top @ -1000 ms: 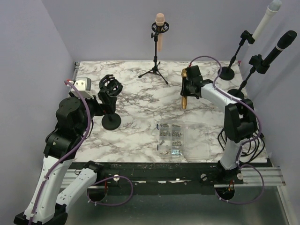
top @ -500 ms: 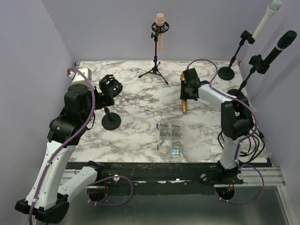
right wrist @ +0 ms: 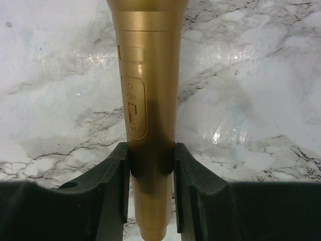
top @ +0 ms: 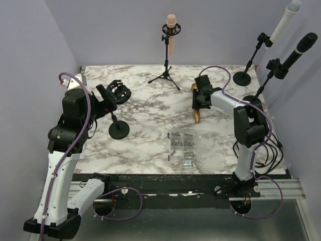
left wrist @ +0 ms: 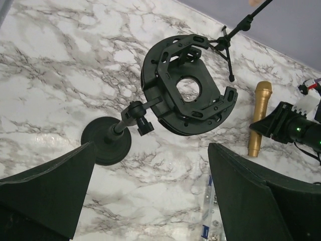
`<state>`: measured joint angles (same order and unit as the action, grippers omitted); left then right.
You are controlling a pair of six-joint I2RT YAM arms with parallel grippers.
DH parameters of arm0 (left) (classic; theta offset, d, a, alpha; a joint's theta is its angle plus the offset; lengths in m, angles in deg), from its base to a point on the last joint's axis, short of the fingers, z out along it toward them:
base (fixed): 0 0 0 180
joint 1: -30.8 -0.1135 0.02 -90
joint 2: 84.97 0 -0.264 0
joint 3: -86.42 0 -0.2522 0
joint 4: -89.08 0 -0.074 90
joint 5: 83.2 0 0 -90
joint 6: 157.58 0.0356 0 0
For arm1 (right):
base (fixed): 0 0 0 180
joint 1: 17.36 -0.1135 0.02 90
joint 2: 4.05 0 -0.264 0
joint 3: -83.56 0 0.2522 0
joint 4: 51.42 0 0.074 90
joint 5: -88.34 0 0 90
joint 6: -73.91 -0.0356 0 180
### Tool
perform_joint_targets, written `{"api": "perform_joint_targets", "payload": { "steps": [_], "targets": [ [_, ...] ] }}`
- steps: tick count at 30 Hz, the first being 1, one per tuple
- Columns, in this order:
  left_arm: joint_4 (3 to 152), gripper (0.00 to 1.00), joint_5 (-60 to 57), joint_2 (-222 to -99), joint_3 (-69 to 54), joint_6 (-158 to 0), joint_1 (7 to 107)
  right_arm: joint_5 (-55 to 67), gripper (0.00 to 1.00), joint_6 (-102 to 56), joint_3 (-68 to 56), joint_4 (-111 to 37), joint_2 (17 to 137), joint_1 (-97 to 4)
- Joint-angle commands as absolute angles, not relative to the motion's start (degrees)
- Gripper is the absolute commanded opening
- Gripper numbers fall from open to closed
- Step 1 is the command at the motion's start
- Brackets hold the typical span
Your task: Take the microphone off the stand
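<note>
The gold microphone (top: 196, 114) is out of the stand, lying lengthwise low on the marble table right of centre. My right gripper (top: 201, 97) is shut on its handle; in the right wrist view both pads press the gold microphone (right wrist: 148, 100) near its tail end, at my right gripper (right wrist: 150, 168). The empty black stand (top: 119, 129) with its ring-shaped shock mount (top: 119, 93) stands at the left. My left gripper (top: 104, 97) is open and empty just left of the mount. In the left wrist view the mount (left wrist: 185, 93) and the gold microphone (left wrist: 259, 118) both show.
A pink microphone (top: 171, 31) stands on a tripod at the back centre. A white microphone (top: 286, 20) and a black microphone (top: 301, 47) stand on stands at the back right. A clear box of screws (top: 183, 148) lies near the front centre.
My left gripper has stayed open and shifted a little to the left. My right gripper has brought the gold microphone lower and a little to the left.
</note>
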<state>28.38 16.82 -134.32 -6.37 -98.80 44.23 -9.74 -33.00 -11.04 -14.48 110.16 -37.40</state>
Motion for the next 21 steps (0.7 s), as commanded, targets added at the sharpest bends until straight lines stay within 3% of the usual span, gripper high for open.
{"api": "perform_joint_targets", "payload": {
  "steps": [1, 6, 10, 21],
  "targets": [
    [23.7, 0.94, 6.9, -137.4, -2.6, -103.2, 37.6, -7.7, 0.20, -33.0, -10.2, -16.1, 111.6, -37.2],
    [23.0, 0.93, -1.5, -140.1, 0.2, -104.7, 30.6, -7.5, 0.24, -33.1, -10.2, -16.4, 112.0, -37.2],
    [25.2, 0.85, -8.4, -140.3, -2.8, -106.8, 26.4, -7.8, 0.26, -32.9, -10.4, -16.1, 112.5, -37.2],
    [32.0, 0.84, -16.0, -138.6, -10.6, -108.6, 23.9, -6.9, 0.46, -32.7, -10.3, -16.3, 112.4, -37.2]
  ]
}}
